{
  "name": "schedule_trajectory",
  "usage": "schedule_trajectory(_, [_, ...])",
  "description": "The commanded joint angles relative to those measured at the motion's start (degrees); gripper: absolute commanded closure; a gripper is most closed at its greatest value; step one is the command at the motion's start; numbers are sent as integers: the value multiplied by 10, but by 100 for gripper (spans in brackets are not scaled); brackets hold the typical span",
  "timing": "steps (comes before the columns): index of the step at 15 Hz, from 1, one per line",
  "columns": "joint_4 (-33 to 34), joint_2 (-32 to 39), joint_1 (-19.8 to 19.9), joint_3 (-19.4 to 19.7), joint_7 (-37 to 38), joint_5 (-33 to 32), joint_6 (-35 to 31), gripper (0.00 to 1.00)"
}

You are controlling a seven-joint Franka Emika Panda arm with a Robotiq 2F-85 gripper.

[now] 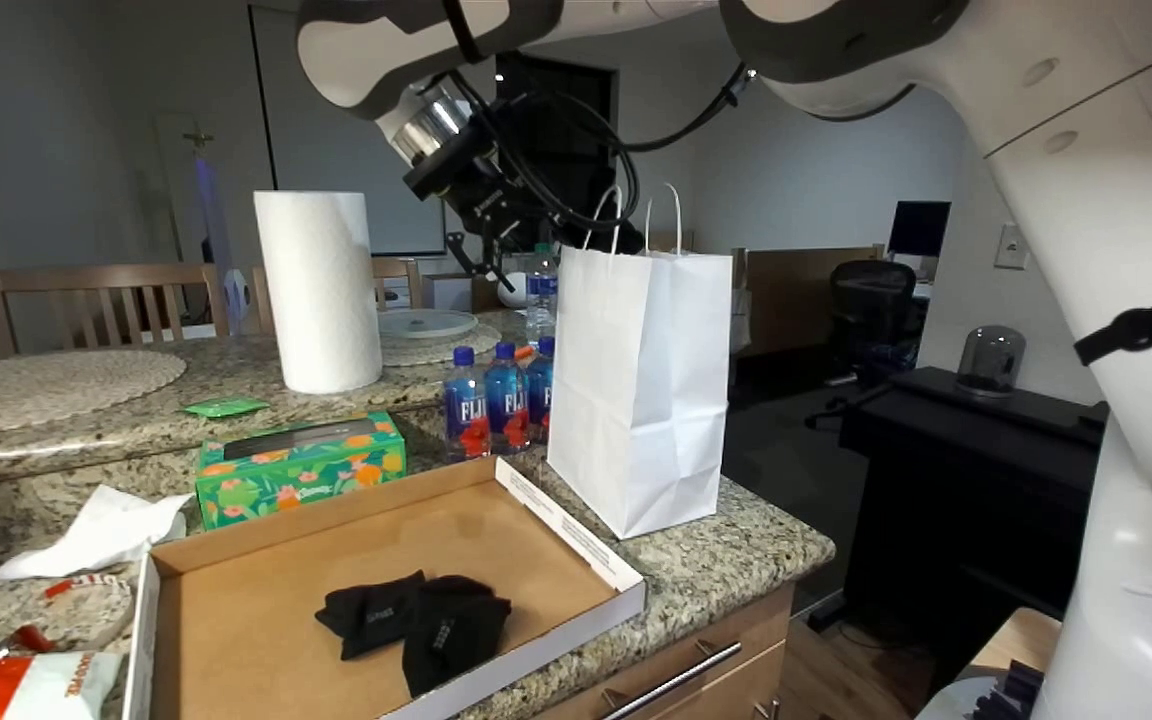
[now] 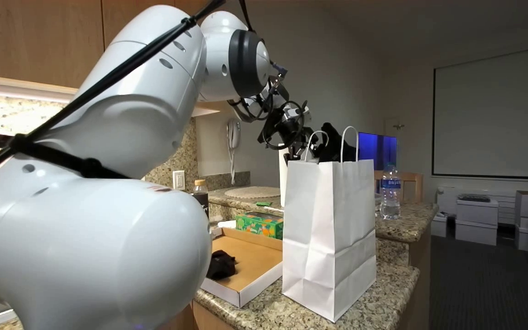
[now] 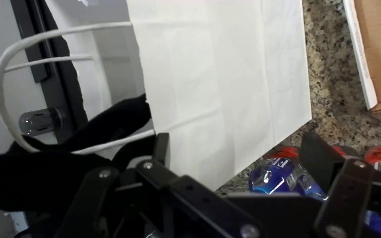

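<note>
My gripper point(image 3: 238, 153) is open, its fingers wide apart with nothing between them. It hangs beside the top of a white paper bag, as an exterior view point(image 1: 481, 258) shows. The upright bag point(image 1: 636, 390) has two twisted handles and also shows in an exterior view point(image 2: 330, 238) and the wrist view point(image 3: 217, 82). A black cloth item point(image 3: 45, 178) lies across the bag's mouth and sticks out above the rim point(image 2: 337, 144). One finger is close to it; I cannot tell if they touch. Two black folded cloth items point(image 1: 376, 615) lie in a shallow cardboard box point(image 1: 571, 520).
Three Fiji bottles point(image 1: 507, 400) stand beside the bag. A green floral tissue box point(image 1: 301, 468) is behind the cardboard box. A paper towel roll point(image 1: 321, 290) and a clear bottle point(image 2: 390, 192) stand on the raised counter. A crumpled napkin point(image 1: 101, 535) and a red-white packet point(image 1: 31, 685) lie left.
</note>
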State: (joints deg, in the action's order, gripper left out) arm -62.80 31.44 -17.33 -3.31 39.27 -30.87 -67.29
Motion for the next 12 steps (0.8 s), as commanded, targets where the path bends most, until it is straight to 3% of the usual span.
schedule_trajectory(1, [36, 12, 12, 0, 14, 26, -12, 0])
schedule_trajectory(8, [62, 21, 37, 3, 62, 71, -12, 0])
schedule_trajectory(12, [40, -2, 54, 0, 142, 119, -76, 0])
